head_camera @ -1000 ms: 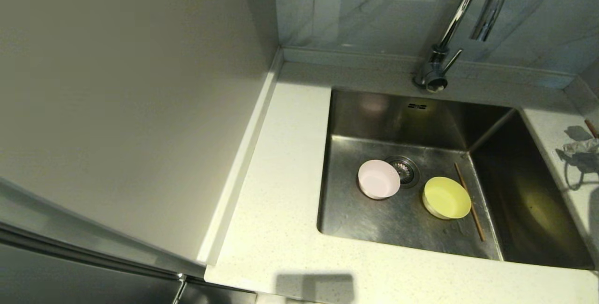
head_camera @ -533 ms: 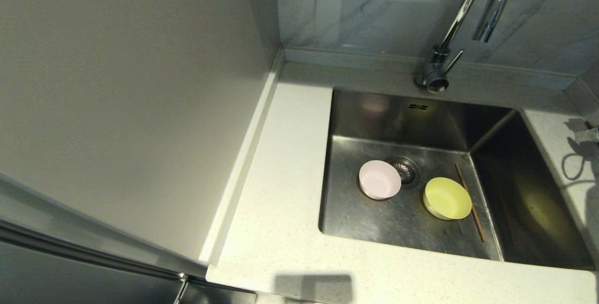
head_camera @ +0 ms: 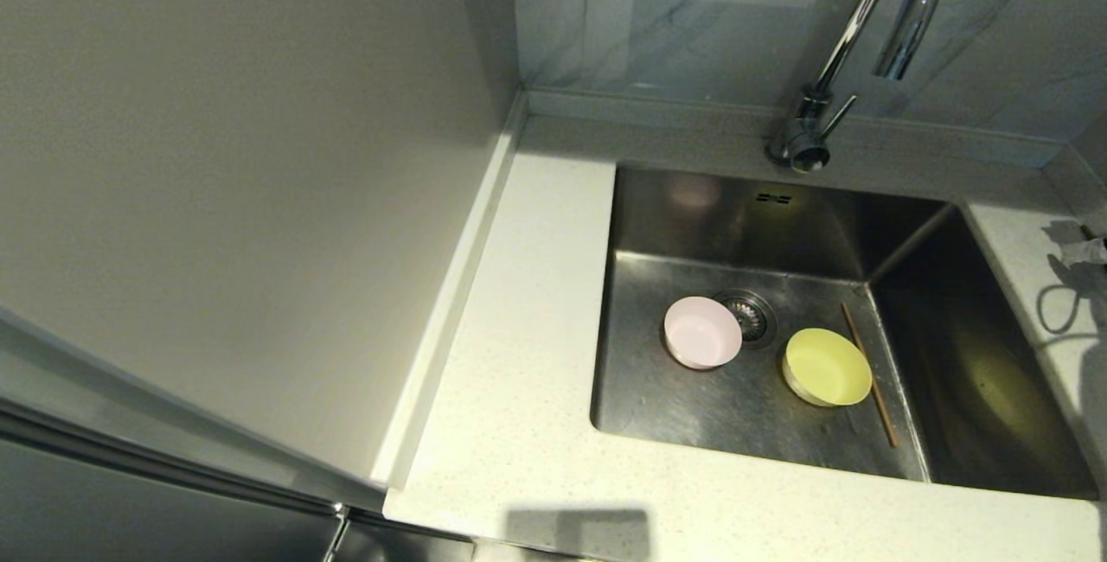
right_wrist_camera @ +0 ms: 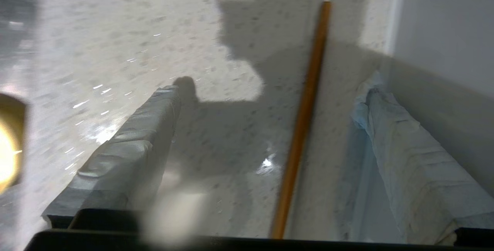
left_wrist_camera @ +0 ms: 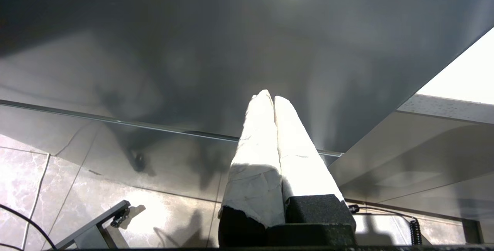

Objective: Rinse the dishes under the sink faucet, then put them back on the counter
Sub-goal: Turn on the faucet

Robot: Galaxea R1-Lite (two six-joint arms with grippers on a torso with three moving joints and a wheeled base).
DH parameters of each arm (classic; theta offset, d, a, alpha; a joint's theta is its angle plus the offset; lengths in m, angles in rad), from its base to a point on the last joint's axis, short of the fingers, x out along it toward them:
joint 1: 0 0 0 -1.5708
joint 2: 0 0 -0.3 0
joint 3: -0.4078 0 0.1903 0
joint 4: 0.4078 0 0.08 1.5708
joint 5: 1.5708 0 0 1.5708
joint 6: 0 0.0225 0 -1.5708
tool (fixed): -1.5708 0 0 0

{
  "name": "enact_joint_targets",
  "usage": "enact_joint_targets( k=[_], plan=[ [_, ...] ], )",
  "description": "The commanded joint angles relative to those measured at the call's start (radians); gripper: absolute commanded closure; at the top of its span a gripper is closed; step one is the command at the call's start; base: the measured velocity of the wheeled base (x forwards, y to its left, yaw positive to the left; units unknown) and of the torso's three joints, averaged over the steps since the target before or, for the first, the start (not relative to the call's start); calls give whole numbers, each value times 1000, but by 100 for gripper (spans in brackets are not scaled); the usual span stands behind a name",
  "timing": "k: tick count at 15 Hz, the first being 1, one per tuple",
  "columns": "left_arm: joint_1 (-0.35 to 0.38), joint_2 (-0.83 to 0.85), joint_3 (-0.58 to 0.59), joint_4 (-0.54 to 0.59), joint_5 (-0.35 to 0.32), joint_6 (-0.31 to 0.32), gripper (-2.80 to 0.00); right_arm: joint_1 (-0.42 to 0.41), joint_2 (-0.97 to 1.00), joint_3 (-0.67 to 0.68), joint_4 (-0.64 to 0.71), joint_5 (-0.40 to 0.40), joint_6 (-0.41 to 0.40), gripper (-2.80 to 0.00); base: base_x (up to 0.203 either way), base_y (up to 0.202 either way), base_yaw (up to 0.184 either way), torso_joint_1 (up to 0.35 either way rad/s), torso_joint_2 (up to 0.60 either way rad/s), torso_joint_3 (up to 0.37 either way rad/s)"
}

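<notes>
- A pale pink bowl (head_camera: 701, 332) and a yellow-green bowl (head_camera: 826, 366) sit upright on the floor of the steel sink (head_camera: 744, 216), apart from each other, the pink one just beside the round strainer drain (head_camera: 751, 314).
- 1 brown wooden chopstick (head_camera: 868, 372) lies on the sink floor just beside the yellow-green bowl, on its right, running from the back of the basin toward the front.
- The chrome gooseneck faucet (head_camera: 852, 22) rises from the worktop (head_camera: 519, 372) behind the sink, its small side lever (head_camera: 839, 110) angled up to the right; no water is visible at the spout.
- The right claw (right_wrist_camera: 270, 104) hangs over the speckled worktop to the right of the sink, its 2 wrapped fingers (right_wrist_camera: 135, 146) spread wide and released, grasping nothing.
- A second chopstick (right_wrist_camera: 305, 116) lies flat on the worktop between those spread fingers, nearer the one by the grey wall (right_wrist_camera: 444, 31); neither finger appears to touch it.
- The left claw (left_wrist_camera: 270, 96) is parked low beside the dark cabinet front (left_wrist_camera: 231, 42), above the tiled floor (left_wrist_camera: 46, 158), its 2 white-wrapped fingers pressed together, clenched and empty.
</notes>
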Motion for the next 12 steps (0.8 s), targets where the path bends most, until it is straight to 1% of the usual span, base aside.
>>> enact_joint_targets(
  k=[1,3,5,6,12],
  plan=[
    [0,-3,0,-1,0,-1,0,2,8,-1,90,56,-6,-280,0,0,0,0,0,0],
    [0,-3,0,-1,0,-1,0,10,-9,1,192,87,-11,-280,0,0,0,0,0,0],
    [0,-3,0,-1,0,-1,0,9,-30,1,261,219,-32,-280,0,0,0,0,0,0],
    [0,-3,0,-1,0,-1,0,10,-44,1,286,242,-47,-280,0,0,0,0,0,0],
    [0,-3,0,-1,0,-1,0,40,-135,40,308,277,-51,-280,0,0,0,0,0,0]
  ],
)
